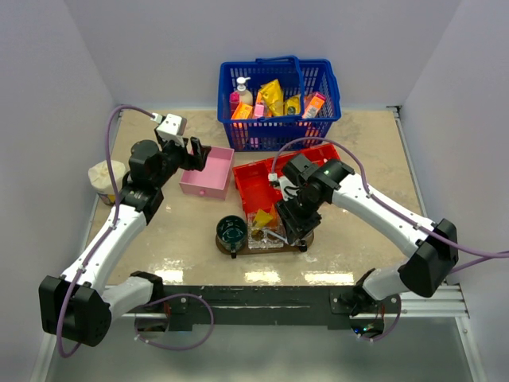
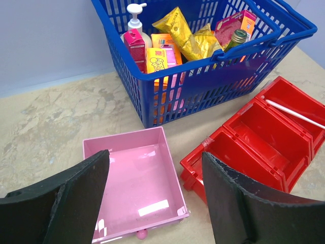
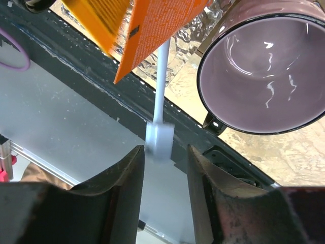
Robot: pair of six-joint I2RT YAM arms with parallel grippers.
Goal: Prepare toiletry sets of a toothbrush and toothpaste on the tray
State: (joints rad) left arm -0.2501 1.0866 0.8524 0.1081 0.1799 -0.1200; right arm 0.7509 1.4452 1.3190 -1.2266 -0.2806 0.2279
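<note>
right wrist view: the toothbrush (image 3: 161,91) is lying with its pale head between the tips of the right gripper (image 3: 165,152), and its thin stem is running straight away from the fingers and passing under the orange toothpaste (image 3: 157,25). the jaws are standing parted a little wider than the head, with a gap showing on one side, so the brush is looking unclenched rather than pinched; a light touch on the other finger cannot be ruled out, since the head is blurred. a mug (image 3: 264,76) is standing just beside the stem. top external view: this gripper is hanging low over the right half of the tray (image 1: 274,247), where brush and tube are resting.

handling, as a judgement: the brush is probably light, stiff and slick, and likely to pivot or roll if taken at one end, so a grip across the middle of the stem is looking safer. the tube is probably soft and is calling for a gentle hold across its flat body.

left wrist view: the left gripper (image 2: 155,160) is hovering wide open and empty above the pink box (image 2: 137,183). a second toothbrush (image 2: 294,113) is lying in the red bin (image 2: 264,147), well apart from it.
</note>
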